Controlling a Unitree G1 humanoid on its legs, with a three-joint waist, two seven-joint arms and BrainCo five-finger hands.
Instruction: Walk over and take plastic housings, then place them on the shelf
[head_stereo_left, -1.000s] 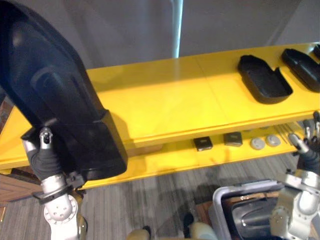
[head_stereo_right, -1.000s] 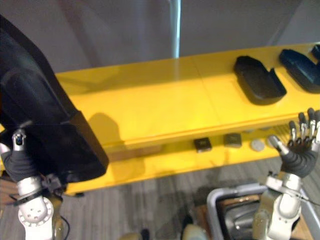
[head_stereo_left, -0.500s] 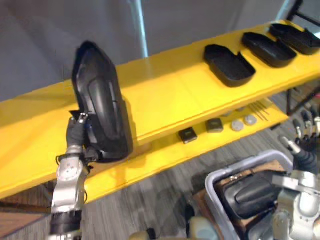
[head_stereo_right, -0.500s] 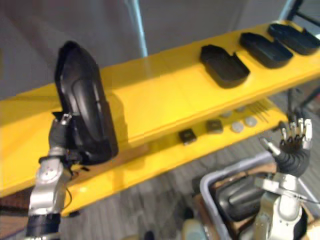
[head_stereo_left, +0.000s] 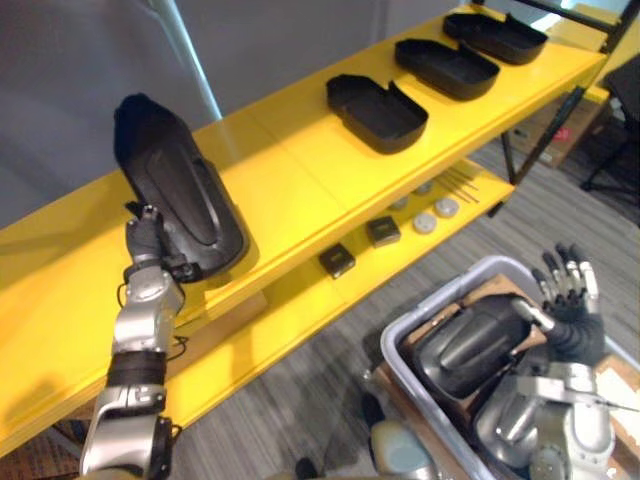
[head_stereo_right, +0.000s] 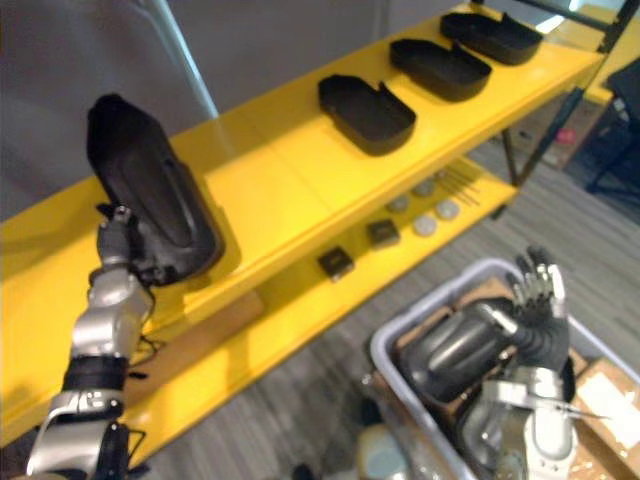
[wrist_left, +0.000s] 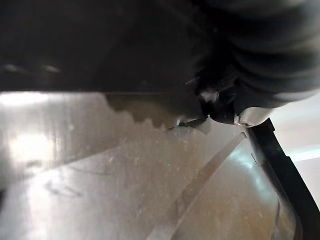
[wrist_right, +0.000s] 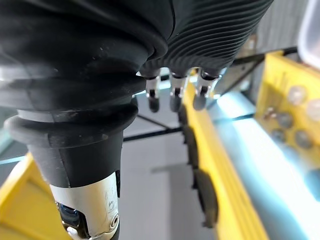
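Black housing (head_stereo_left: 180, 195) (tilted) at yellow shelf (head_stereo_left: 300, 190)

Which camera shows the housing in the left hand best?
The left eye view: the whole black housing is tilted over the yellow shelf, with the left hand at its lower end. The right eye view shows much the same; the left wrist view shows a close patch of it.

left hand (head_stereo_left: 147, 240) half hidden behind housing (head_stereo_left: 185, 195), grey bin (head_stereo_left: 438, 300) cut off (bottom edge)

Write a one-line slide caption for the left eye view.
Left hand holds a black housing at the yellow shelf; right hand open above the bin.
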